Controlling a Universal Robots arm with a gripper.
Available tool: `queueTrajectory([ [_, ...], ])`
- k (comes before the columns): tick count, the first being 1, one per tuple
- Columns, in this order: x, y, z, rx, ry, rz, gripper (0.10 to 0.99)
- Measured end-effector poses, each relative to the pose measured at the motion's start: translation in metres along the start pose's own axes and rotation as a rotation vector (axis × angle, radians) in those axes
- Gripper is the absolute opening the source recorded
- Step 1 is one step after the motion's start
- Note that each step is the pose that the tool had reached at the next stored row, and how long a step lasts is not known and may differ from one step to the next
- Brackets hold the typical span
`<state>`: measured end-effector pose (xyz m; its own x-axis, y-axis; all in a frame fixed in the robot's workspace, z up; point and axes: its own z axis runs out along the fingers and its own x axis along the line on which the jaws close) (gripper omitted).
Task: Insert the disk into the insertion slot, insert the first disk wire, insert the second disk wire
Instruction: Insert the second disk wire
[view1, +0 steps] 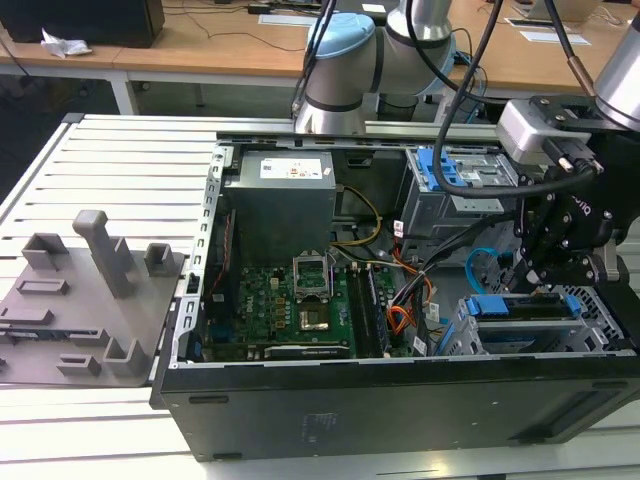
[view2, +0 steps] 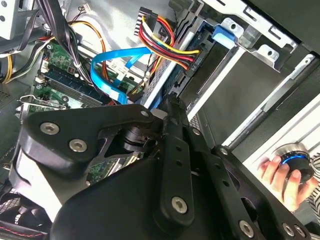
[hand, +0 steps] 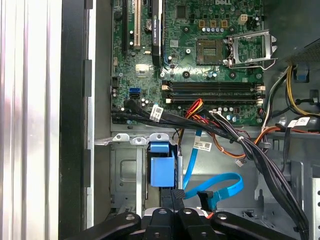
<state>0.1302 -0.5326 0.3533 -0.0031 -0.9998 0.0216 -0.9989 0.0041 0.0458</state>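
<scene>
Disk (view1: 522, 306) seated in insertion slot (view1: 463, 340), at 4 o'clock of the computer case (view1: 400, 400) in the exterior view. Gripper (view1: 538, 284), fingers closed on nothing visible, hangs just above; disk at its 6 o'clock.

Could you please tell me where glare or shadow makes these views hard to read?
Exterior view: the case's outer wall is nearly black, and the corner under the pincer is shaded. First wrist view: the ribbed table glares white, while the motherboard is evenly lit. Second wrist view: the metal bracket gleams amid dark surroundings.
</scene>
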Motion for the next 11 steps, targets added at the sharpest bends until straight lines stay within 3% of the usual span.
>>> queueTrajectory([
  [5, 0.0002, 0.0005, -0.0113, 0.0, 0.0008, -0.017, 0.106],
  [11, 0.0003, 0.0006, -0.0127, 0.0, 0.0007, -0.017, 0.106],
])
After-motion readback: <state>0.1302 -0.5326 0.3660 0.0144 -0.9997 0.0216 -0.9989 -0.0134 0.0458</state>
